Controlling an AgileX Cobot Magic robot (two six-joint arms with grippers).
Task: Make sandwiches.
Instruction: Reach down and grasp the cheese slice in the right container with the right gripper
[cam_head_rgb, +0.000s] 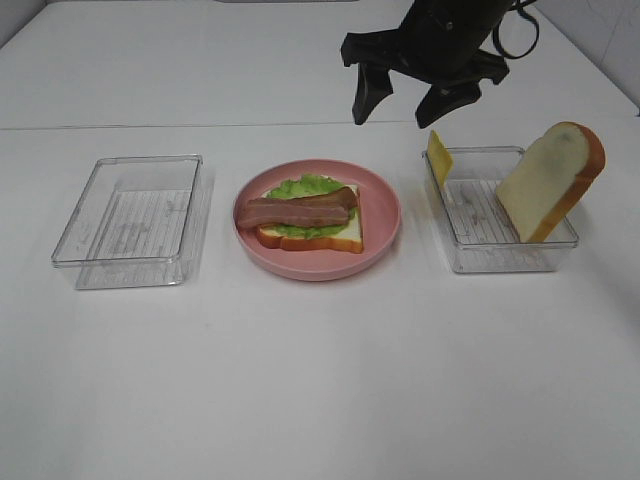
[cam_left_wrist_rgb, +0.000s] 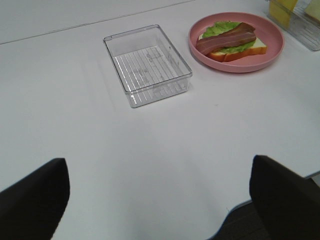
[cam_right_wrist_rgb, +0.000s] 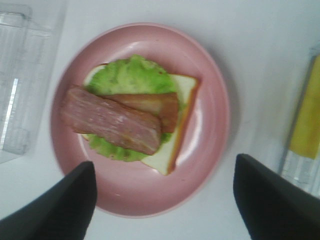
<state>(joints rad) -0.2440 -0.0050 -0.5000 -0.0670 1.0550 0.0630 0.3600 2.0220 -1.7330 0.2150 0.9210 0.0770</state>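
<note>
Placement of the cheese slice (cam_head_rgb: 439, 158) is judged the step in hand; it leans upright in the right tray (cam_head_rgb: 500, 257). On the pink plate (cam_head_rgb: 386, 215) lie bread (cam_head_rgb: 338, 238), lettuce (cam_head_rgb: 305, 187) and bacon (cam_head_rgb: 297, 210), stacked. The right claw (cam_head_rgb: 394, 118) hangs released, empty, above the desk (cam_head_rgb: 300, 380); it should pinch the cheese's upper edge squarely. The left claw (cam_left_wrist_rgb: 159, 167), also released, holds nothing.

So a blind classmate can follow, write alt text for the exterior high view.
A half-built sandwich of bread, lettuce and bacon sits on a pink plate. The right tray holds a leaning bread slice and cheese slice; the left tray is empty. The open right hand hovers behind.
</note>
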